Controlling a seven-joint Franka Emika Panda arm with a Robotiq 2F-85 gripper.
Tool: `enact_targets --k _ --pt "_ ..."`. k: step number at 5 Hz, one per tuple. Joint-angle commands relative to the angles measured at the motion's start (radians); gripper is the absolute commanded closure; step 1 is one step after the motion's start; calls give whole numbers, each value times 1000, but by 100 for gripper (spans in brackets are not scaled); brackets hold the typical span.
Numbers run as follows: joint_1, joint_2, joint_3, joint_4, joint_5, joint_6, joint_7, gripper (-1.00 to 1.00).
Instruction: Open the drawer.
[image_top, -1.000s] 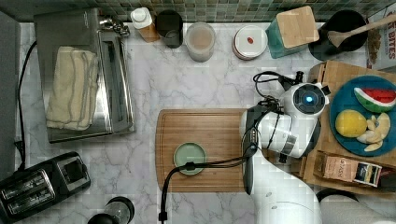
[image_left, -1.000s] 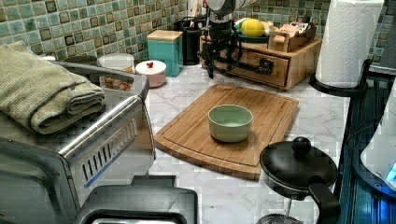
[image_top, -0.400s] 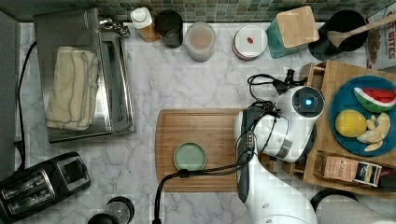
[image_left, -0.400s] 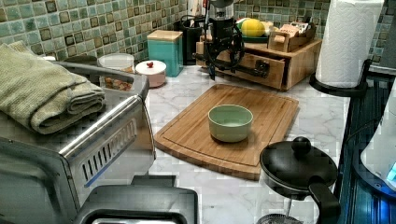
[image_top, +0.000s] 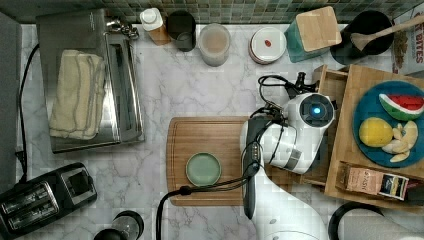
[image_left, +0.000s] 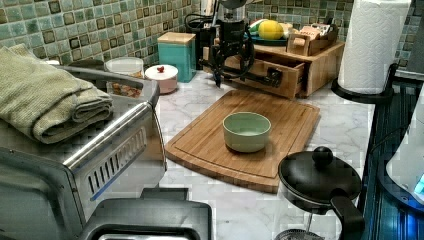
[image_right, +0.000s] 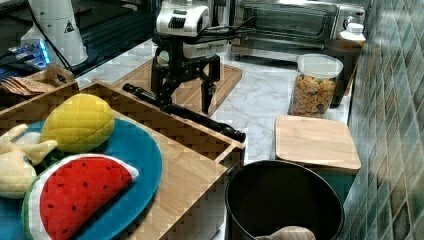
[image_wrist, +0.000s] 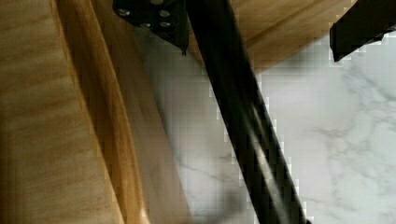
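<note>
The light wooden drawer (image_right: 165, 125) stands partly pulled out of its wooden cabinet (image_left: 320, 65), and its shallow tray interior shows in the right view. A long black bar handle (image_right: 200, 119) runs along the drawer's front. My gripper (image_right: 185, 102) is open and straddles this handle, one finger on each side. In the wrist view the handle (image_wrist: 243, 130) runs diagonally between the two fingertips of the gripper (image_wrist: 259, 46). In the left view the gripper (image_left: 230, 70) hangs over the drawer front (image_left: 257, 69). In the top view the wrist (image_top: 312, 117) covers most of the drawer (image_top: 334, 82).
A bamboo cutting board (image_top: 210, 135) with a green bowl (image_top: 203, 169) lies just in front of the drawer. A blue plate of toy fruit (image_top: 387, 125) sits on the cabinet. A teal canister (image_top: 312, 32), jars, a toaster oven (image_top: 90, 80) and a black pot lid (image_left: 320, 177) stand around.
The drawer has slid out of the cabinet toward the cutting board. My gripper has moved with it, still around the handle.
</note>
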Motion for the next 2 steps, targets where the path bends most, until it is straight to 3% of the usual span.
enact_targets --k 1,2 --pt "163 -119 202 -103 82 23 141 -100" --pt "161 -118 241 -81 126 -5 118 -100"
